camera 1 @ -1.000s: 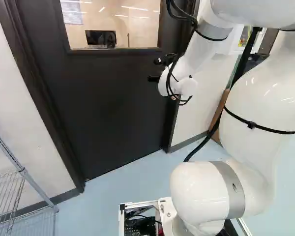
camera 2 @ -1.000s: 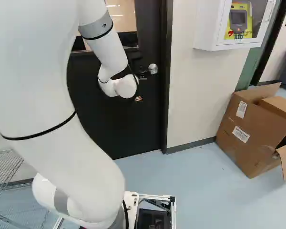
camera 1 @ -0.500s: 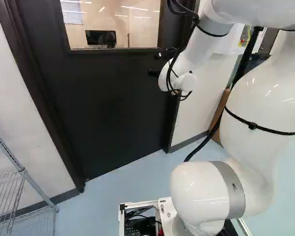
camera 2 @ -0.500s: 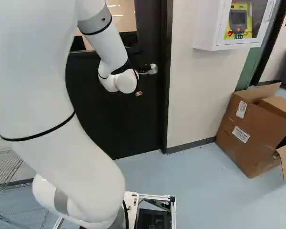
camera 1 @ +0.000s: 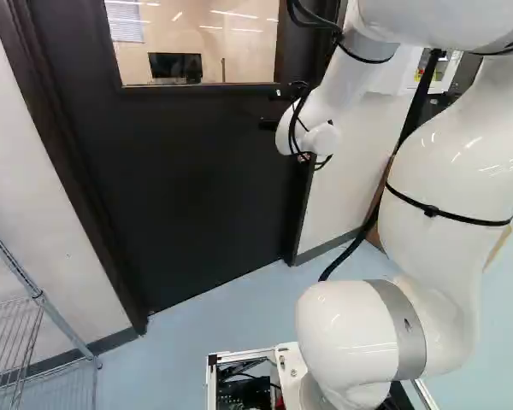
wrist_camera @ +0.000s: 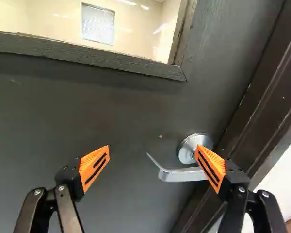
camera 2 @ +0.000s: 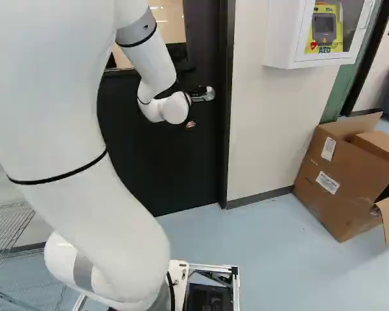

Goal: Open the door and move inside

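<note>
The door (camera 1: pixel 175 192), the task's thing, fills ten to twelve o'clock in the left base view and looks closed. Our arm (camera 1: pixel 440 205) runs from one to five o'clock there. A cardboard box (camera 2: pixel 334 181) sits just past three o'clock in the right base view, well apart from the door. Our gripper (wrist_camera: pixel 153 153) faces the door with its jaws released and spread, holding nothing. The lever handle (wrist_camera: pixel 182 174) lies ahead between the fingers, and one orange pad (wrist_camera: pixel 211 167) covers part of its round base; we cannot tell whether they touch.

We judge we are at lining up on the handle. Next we would centre on the lever, ease in, then close or press down, taking care not to jam that pad against the round base.

Compared with half a second ago, our base and the door are unchanged, while our arm has shifted towards three o'clock in the right base view.
</note>
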{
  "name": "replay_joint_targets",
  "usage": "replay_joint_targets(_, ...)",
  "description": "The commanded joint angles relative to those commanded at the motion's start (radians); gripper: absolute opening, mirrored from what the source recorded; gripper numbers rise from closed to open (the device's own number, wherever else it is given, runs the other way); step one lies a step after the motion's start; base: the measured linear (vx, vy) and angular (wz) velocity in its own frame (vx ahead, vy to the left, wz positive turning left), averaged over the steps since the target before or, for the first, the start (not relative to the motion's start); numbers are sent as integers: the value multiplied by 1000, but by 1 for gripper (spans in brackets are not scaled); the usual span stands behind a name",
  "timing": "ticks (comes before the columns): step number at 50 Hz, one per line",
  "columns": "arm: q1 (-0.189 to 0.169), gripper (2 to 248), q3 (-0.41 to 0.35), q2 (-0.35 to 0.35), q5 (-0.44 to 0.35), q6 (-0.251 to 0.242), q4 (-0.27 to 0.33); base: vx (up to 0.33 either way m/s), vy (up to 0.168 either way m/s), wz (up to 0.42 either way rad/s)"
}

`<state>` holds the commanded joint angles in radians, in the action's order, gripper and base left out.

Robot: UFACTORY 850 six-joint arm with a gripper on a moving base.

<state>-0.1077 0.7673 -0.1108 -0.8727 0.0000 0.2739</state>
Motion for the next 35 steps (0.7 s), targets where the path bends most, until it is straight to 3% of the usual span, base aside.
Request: replay_joint_targets(35,2,247,30,-59,0,0,0,0,0,0)
